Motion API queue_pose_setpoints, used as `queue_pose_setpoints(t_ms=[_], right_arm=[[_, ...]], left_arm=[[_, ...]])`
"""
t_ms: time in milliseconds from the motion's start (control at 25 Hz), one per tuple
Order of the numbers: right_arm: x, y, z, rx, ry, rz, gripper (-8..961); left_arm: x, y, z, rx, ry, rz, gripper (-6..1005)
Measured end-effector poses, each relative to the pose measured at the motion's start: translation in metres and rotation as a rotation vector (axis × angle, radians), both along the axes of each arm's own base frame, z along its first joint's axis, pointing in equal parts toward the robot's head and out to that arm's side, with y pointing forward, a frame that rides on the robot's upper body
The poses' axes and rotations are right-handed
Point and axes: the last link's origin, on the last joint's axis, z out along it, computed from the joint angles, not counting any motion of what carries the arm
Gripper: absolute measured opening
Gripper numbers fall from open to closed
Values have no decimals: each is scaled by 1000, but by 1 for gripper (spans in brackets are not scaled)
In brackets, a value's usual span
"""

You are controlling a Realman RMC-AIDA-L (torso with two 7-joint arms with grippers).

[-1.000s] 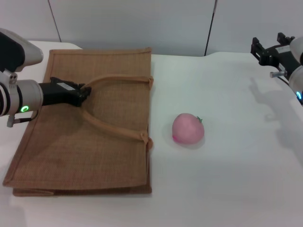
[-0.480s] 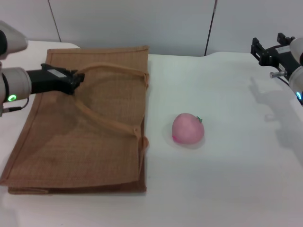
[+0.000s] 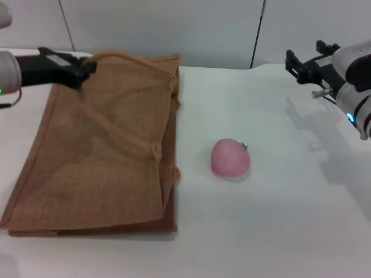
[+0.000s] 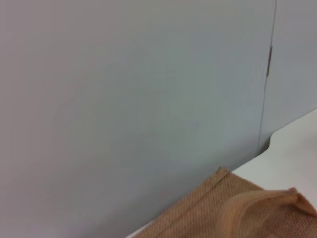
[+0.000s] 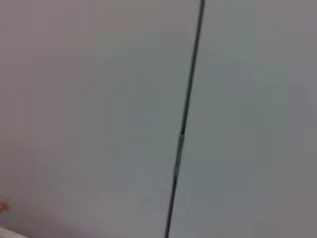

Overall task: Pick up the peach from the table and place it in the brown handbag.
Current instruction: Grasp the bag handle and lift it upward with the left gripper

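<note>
The pink peach (image 3: 230,157) lies on the white table (image 3: 278,226), to the right of the brown handbag (image 3: 98,162). The handbag lies flat with its mouth facing the peach. My left gripper (image 3: 87,66) is shut on one arched handle (image 3: 119,57) and holds it up above the bag's far left, so the upper side is lifted and the mouth gapes a little. The left wrist view shows the bag's edge and that handle (image 4: 262,208). My right gripper (image 3: 304,55) is open and empty, in the air over the table's far right, well away from the peach.
A grey panelled wall (image 3: 174,29) runs behind the table. The second handle (image 3: 165,168) lies at the bag's mouth near the peach. The right wrist view shows only wall (image 5: 99,99).
My left gripper has lifted the handle up and back, raising the bag's upper side and opening its mouth. My right gripper has moved a little left. The peach has not moved.
</note>
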Motion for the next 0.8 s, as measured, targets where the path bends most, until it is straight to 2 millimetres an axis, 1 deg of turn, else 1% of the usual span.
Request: queue_pose_setpoints(t_ms=[280, 400, 800], right_arm=[[-5, -2, -7, -43, -12, 0, 690], [-8, -3, -8, -49, -13, 10, 690], [-8, -3, -8, -55, -25, 15, 690]], left_arm=[[28, 0, 28, 7, 28, -64, 130], [38, 0, 42, 17, 76, -78, 129], [74, -5, 66, 15, 134, -154, 128]])
